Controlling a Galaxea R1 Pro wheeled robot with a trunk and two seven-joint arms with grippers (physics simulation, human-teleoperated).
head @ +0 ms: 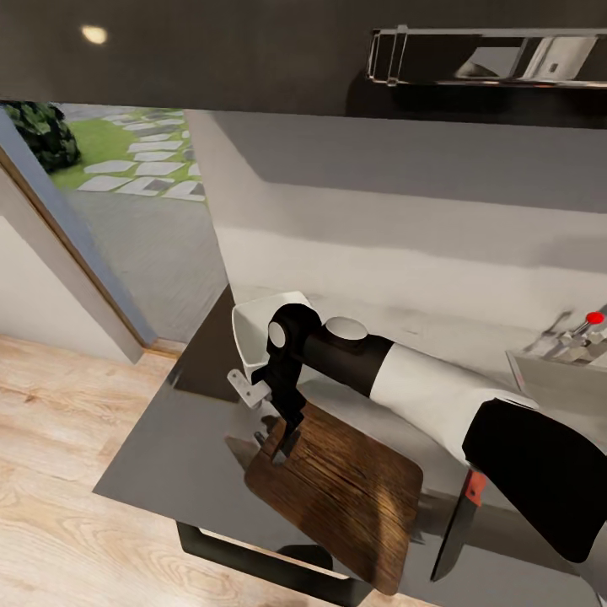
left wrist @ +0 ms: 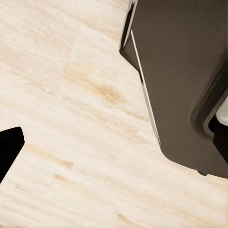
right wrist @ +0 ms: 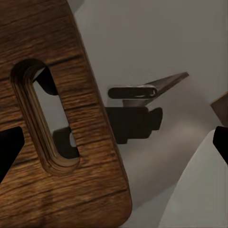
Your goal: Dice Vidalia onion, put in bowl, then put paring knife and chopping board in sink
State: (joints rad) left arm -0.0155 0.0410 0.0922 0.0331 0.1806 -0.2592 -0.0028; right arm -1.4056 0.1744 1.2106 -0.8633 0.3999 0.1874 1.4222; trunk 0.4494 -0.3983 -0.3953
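Note:
The dark wooden chopping board lies on the grey countertop near its front edge. My right gripper points down over the board's far-left end, open. In the right wrist view the right gripper has its jaws spread wide with the board's handle end and its slot between them. The white bowl stands just behind the gripper. To the right of the board lies the paring knife, its red handle partly under my arm. The sink is at the right edge. The Vidalia onion is out of view.
The chrome tap with a red dot stands over the sink. A metal rack hangs above. The counter ends at the left, past it wood floor and an open doorway. The left gripper hangs over the floor beside a dark cabinet.

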